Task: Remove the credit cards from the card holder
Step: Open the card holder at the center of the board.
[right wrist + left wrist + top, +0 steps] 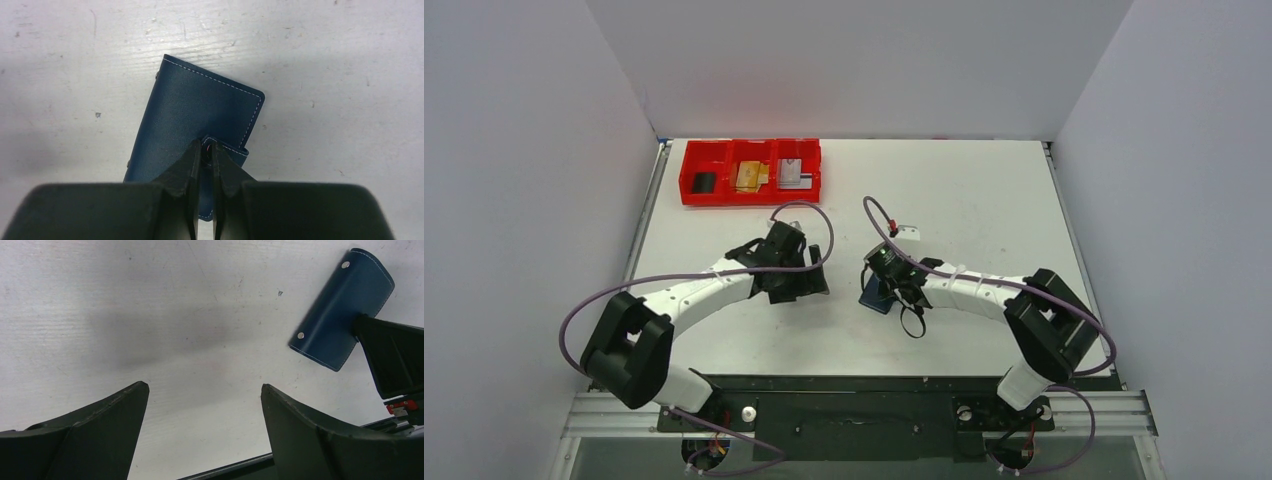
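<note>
The right claw is clamped shut on the near edge of the card holder. Its two fingertips are pressed almost together over a thin fold of the navy cover, low in the centre of the right wrist view. The card holder lies closed on the white table, just right of centre in the overhead frame, with pale stitching along its border. The left claw stands open over bare tabletop, gripping nothing, left of the card holder and apart from it. In the left claw's own camera the card holder sits at upper right. The credit cards rest in the red tray at upper left of the overhead frame, in three compartments: black on the left, tan-gold in the middle, silvery-grey on the right.
</note>
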Controlling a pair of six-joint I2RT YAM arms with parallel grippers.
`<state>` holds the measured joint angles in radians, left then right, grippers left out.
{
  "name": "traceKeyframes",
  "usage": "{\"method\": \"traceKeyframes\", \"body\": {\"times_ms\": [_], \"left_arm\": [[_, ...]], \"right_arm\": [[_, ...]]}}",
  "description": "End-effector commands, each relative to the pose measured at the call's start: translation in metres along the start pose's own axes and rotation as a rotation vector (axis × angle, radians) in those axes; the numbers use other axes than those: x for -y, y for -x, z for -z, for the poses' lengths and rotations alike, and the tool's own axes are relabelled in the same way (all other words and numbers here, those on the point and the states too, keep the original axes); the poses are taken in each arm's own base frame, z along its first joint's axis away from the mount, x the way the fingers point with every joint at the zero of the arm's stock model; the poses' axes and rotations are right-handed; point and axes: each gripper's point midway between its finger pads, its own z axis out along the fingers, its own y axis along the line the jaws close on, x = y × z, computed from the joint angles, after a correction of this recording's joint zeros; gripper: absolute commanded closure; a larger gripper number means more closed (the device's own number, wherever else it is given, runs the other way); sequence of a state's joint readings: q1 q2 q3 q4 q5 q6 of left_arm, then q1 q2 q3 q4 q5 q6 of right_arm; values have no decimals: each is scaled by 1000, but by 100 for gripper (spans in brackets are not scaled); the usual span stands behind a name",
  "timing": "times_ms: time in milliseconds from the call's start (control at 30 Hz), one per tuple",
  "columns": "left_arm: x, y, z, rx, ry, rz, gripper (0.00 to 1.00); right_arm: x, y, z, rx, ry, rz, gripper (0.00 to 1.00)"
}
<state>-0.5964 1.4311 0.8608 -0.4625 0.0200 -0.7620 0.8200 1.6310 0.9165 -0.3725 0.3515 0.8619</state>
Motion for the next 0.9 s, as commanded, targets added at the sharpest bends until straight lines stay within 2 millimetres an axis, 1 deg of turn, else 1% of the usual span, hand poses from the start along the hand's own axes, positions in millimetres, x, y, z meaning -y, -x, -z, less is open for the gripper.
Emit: {"method": "traceKeyframes", "body": {"times_ms": [0,133,167,333,467,567,633,700,867], "left_arm": [[28,12,0,26,-81,4,21],[33,11,-4,15,-84,-1,27],[34,12,-5,16,-85,-3,28],[37,10,-9,10,-86,-1,33],[40,9,-14,5,-88,-3,40],[43,8,-16,2,-91,-8,44],[46,7,-17,4,-97,-11,46],[49,7,-18,2,-104,-14,47],[54,5,-16,3,-124,-1,49]], "right_arm": [[-28,-8,0,-13,186,-15,100],[-46,1,13,30,295,3,100],[-51,7,18,51,322,6,100],[-59,17,31,82,380,3,100],[-66,26,44,105,429,-16,100],[-68,32,50,118,446,-27,100],[-71,32,52,117,457,-24,100],[-72,29,50,103,451,-13,100],[-74,11,38,66,431,16,100]]}}
